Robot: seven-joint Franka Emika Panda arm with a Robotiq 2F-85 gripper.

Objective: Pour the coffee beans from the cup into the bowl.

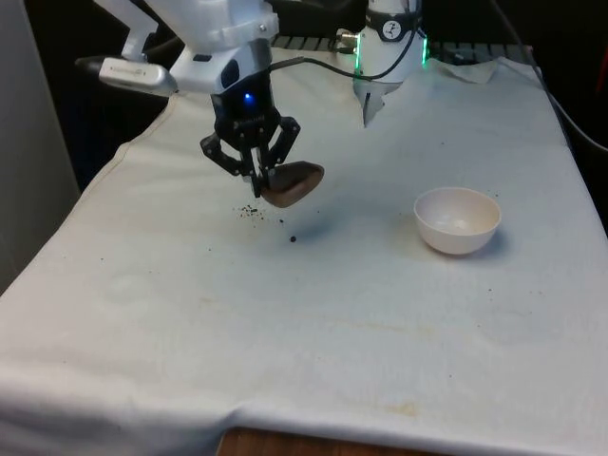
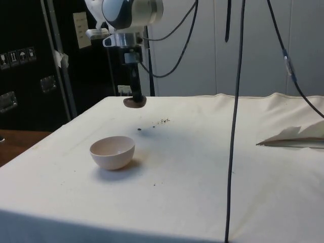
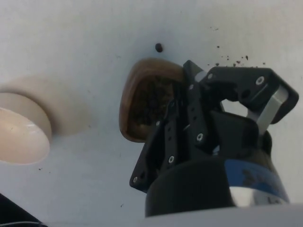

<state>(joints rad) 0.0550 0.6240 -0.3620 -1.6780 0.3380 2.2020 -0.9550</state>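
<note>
Gripping the brown cup (image 1: 293,182) by its rim above the cloth (image 1: 285,313), the gripper (image 1: 256,179) risks spilling more beans (image 1: 251,210) before reaching the bowl (image 1: 457,219), well apart.

A white cloth (image 1: 313,313) covers the table beneath the gripper (image 1: 255,180). Behind it in the side view stand dark cabinets (image 2: 25,66) and a pale wall (image 2: 253,45), with black cables (image 2: 234,126) hanging down.
</note>
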